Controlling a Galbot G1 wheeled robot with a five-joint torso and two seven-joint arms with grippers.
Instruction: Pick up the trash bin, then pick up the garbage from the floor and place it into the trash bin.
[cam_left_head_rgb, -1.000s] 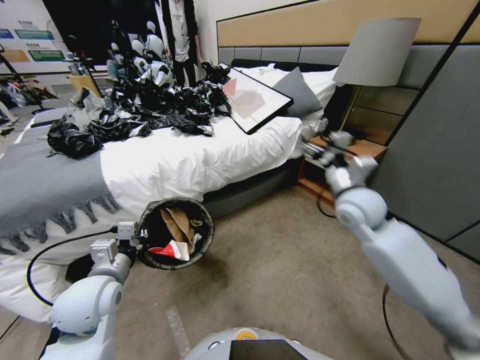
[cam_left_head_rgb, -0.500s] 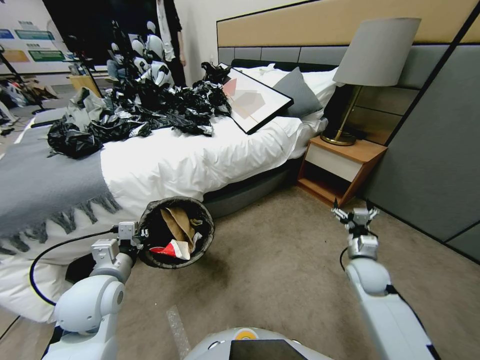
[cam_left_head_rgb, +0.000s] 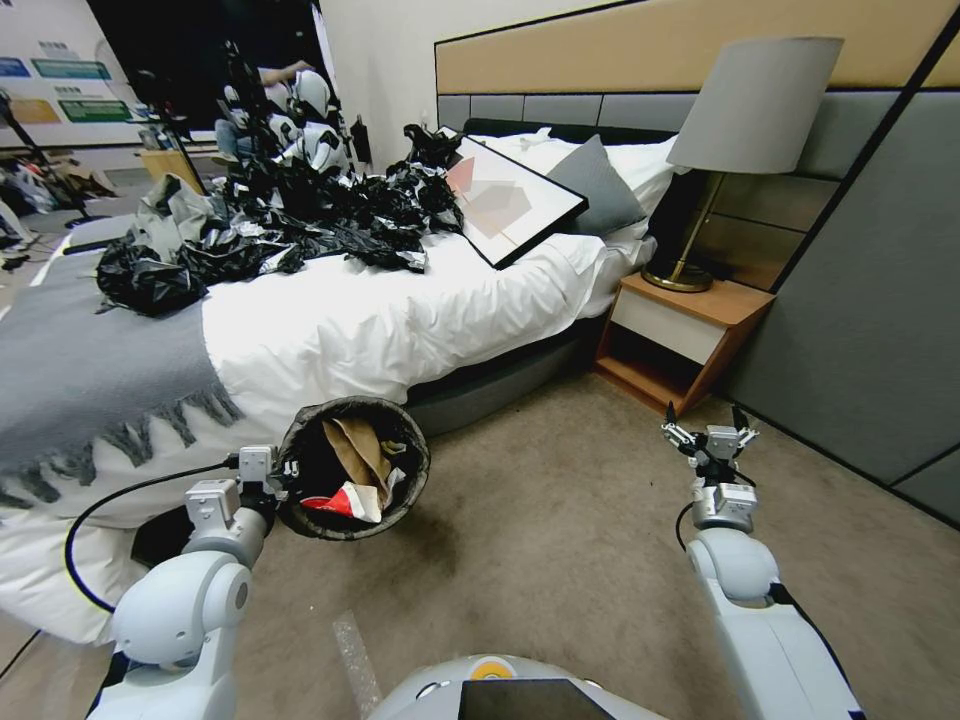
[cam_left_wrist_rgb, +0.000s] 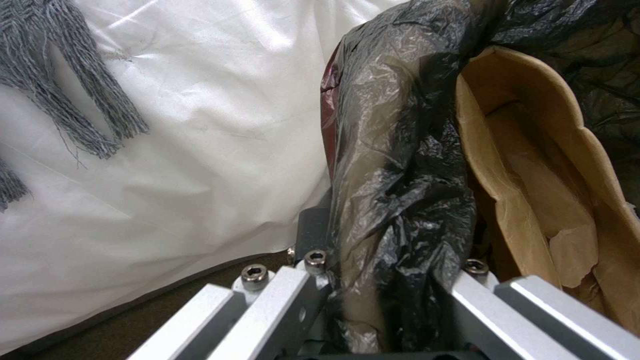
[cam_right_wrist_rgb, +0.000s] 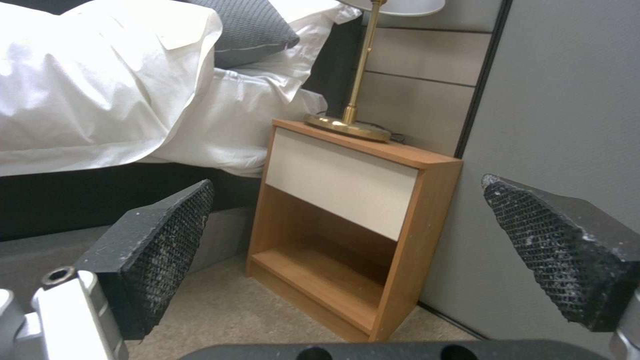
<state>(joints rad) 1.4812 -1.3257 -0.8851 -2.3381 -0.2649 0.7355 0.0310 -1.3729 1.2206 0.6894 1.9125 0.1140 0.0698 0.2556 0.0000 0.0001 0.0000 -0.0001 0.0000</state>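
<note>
At nine o'clock the left gripper (cam_left_head_rgb: 268, 470) pinches the trash bin (cam_left_head_rgb: 353, 467) by its liner-covered rim; the plastic could slip and tip the garbage (cam_left_head_rgb: 350, 480) out. At three o'clock the right gripper (cam_left_head_rgb: 708, 435) hangs spread and empty over carpet.

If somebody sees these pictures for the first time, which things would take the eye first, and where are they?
Probably the trash bin, held off the carpet beside the bed by the left gripper clamped on its bagged rim, with a brown paper bag and a red-and-white wrapper inside. Next, the heap of black plastic bags on the bed. The right gripper hangs open over bare carpet, facing the nightstand.
</note>
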